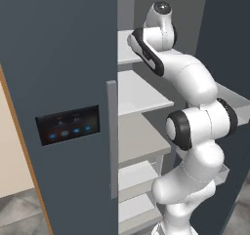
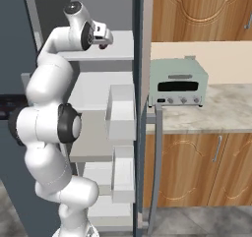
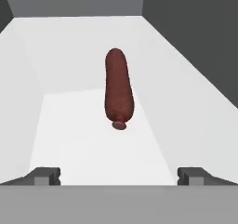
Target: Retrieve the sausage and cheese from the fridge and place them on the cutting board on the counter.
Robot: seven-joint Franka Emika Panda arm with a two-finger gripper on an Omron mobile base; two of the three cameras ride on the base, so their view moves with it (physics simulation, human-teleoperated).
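Gripper (image 3: 119,175) reaches into the fridge (image 1: 58,83) at an upper shelf (image 3: 93,144), jaws spread wide, empty. Sausage (image 3: 118,90) lies ahead between them, untouched.

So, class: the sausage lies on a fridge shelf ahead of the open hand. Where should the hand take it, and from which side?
Grip the sausage across its middle, coming in at a slant from the front and above. In the hand view it lies lengthwise on the pale shelf, between the two fingertips, so its narrow rounded width already runs across the open hand; closing should need little turning.
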